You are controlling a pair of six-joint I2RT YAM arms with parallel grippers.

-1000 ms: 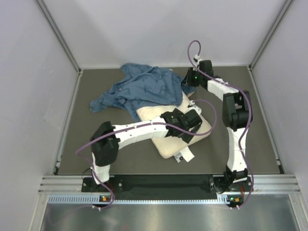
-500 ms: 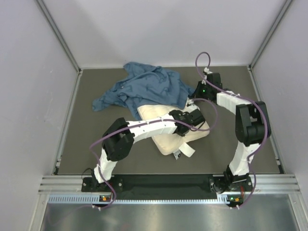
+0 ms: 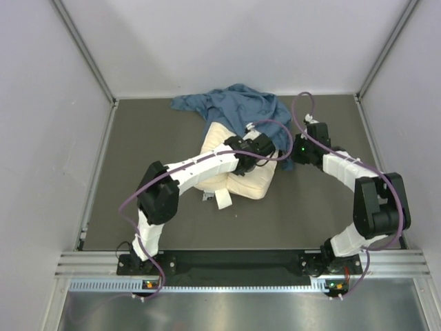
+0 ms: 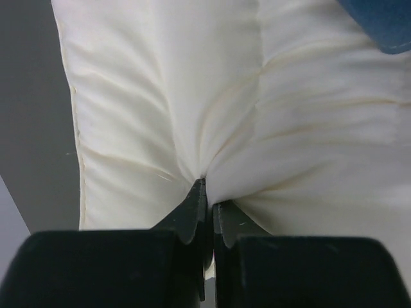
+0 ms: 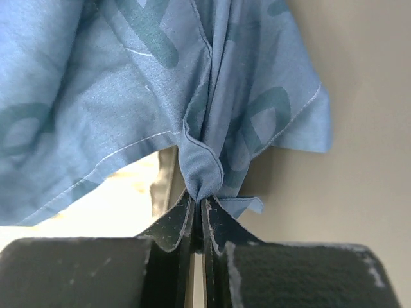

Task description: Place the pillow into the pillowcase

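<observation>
The cream-white pillow [image 3: 242,181] lies mid-table, its white tag [image 3: 222,199] at the near end. My left gripper [image 3: 265,147] is shut on a pinch of the pillow's fabric [image 4: 205,96], which puckers at the fingertips [image 4: 207,192]. The blue pillowcase [image 3: 242,109] is bunched over the pillow's far end, near the back wall. My right gripper [image 3: 295,150] is shut on a fold of the pillowcase's hem [image 5: 204,172], just right of the pillow, and the cloth [image 5: 115,83] hangs across that view. The pillow's far end is hidden under the blue cloth.
The dark table mat [image 3: 151,200] is walled by white panels on three sides, with a metal rail [image 3: 234,262] along the near edge. Purple cables [image 3: 298,109] loop off both arms above the cloth.
Both grippers closed, the left on the pillow and the right on the pillowcase. The pillow swung left and toward the back; the pillowcase was dragged right over its far end.
</observation>
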